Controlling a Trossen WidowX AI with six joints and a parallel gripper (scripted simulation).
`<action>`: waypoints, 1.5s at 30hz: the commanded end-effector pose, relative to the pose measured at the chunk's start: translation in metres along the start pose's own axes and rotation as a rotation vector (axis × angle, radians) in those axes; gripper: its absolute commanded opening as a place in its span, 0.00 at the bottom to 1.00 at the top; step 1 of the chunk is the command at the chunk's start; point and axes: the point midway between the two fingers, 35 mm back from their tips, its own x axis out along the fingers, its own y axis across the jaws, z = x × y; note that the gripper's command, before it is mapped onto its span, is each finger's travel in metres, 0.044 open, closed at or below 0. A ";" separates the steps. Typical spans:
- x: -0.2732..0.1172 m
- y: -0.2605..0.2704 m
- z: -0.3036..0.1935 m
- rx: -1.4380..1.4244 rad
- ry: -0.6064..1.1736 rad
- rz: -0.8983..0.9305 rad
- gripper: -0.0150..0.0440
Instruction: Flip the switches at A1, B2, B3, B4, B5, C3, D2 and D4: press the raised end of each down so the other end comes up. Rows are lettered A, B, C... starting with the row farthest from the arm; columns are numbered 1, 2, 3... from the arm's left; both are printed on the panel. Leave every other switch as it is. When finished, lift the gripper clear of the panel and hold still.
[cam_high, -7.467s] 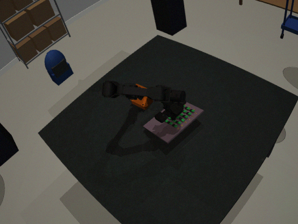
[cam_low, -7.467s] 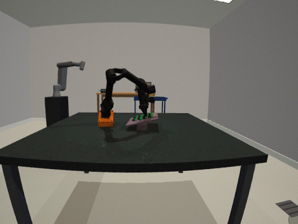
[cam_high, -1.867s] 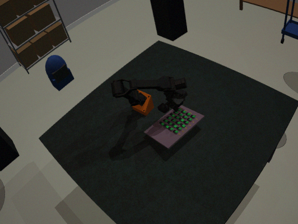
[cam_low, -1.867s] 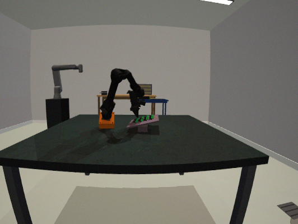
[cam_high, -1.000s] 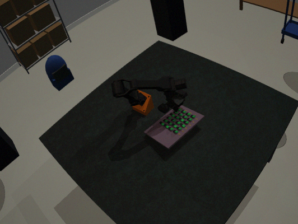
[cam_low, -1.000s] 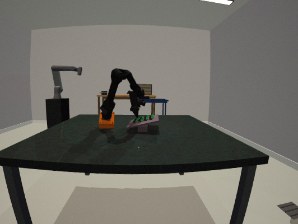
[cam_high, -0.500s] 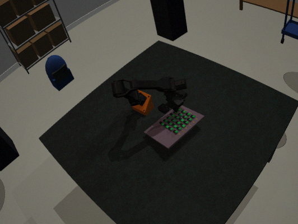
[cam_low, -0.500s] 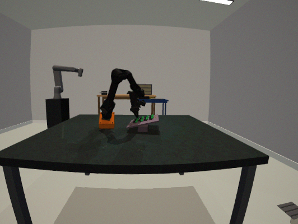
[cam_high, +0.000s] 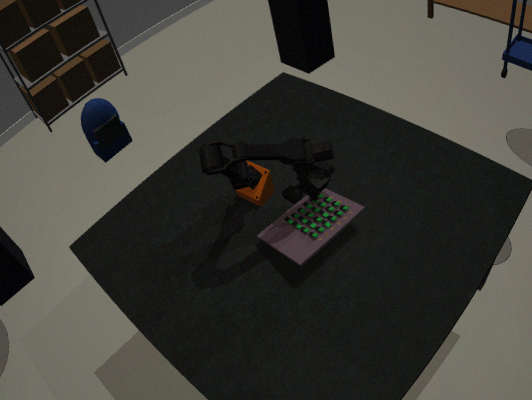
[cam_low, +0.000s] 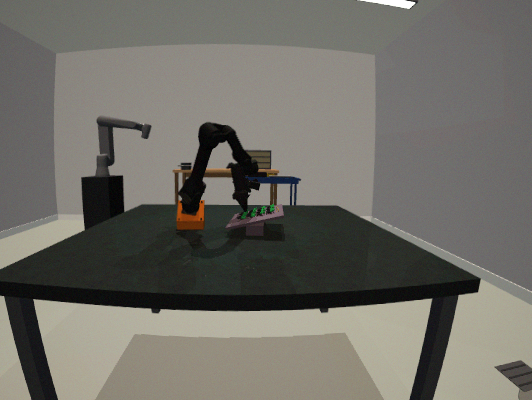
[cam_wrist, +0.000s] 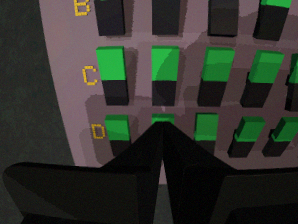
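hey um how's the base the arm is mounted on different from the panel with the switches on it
The arm's base is bright orange, while the switch panel is a dull pinkish mauve. The base is a compact block; the panel is a broad, thin slab. The base sits directly on the table, whereas the panel is held up at a tilt on a support. Both stand on the same dark table.

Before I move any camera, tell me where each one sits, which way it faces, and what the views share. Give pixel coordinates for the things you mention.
Top: high above the table (cam_high: 150, 310) (cam_low: 240, 270), facing down at a slant; the arm (cam_high: 270, 151) (cam_low: 201, 167) and its hand show.
Exterior: off one side of the table, facing across it to the far wall; the arm shows side-on.
Wrist: near the hand (cam_wrist: 161, 128), facing the switch panel (cam_high: 300, 252) (cam_low: 240, 222) (cam_wrist: 60, 65); only the hand's shut fingers show.
Top and exterior share the orange base (cam_high: 265, 192) (cam_low: 190, 225).
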 end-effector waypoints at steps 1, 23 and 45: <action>0.001 0.000 0.000 -0.005 0.000 -0.003 0.25; -0.063 -0.001 -0.003 -0.006 -0.024 -0.001 0.25; -0.023 -0.056 -0.001 -0.007 0.001 -0.006 0.25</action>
